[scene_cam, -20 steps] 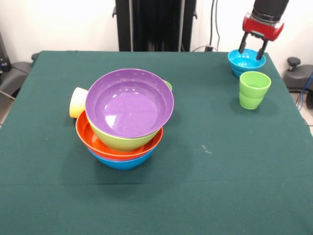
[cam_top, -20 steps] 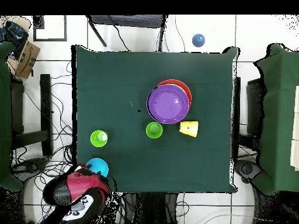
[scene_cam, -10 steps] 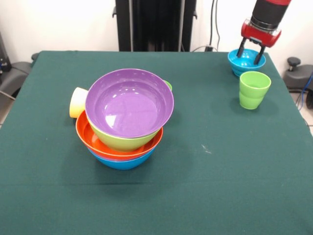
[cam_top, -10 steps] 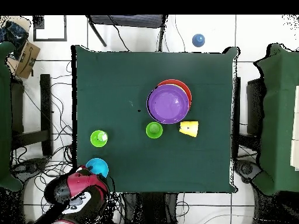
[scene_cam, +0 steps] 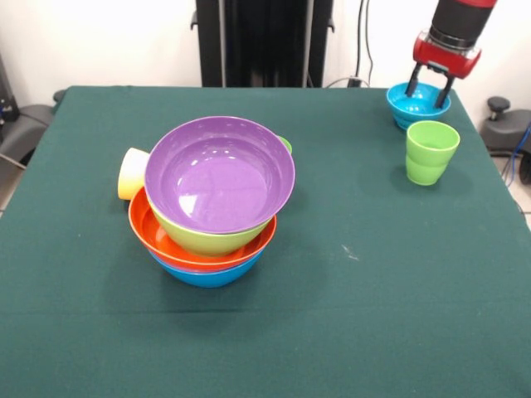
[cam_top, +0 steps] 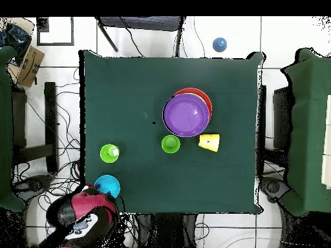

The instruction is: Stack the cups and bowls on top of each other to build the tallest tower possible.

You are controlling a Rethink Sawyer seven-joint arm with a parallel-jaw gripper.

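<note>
At the table's far right corner in the front view, the gripper [scene_cam: 429, 83] hangs with fingers spread and empty over the turquoise bowl [scene_cam: 417, 104], its tips inside the bowl's rim, so the bowl lies directly below them.

In the front view the tower [scene_cam: 212, 203] of nested bowls stands left of the table's [scene_cam: 348, 332] middle with one cup [scene_cam: 133, 173] lying against its left side, while far right a small bowl [scene_cam: 417, 104] sits behind an upright cup [scene_cam: 431, 152].
</note>
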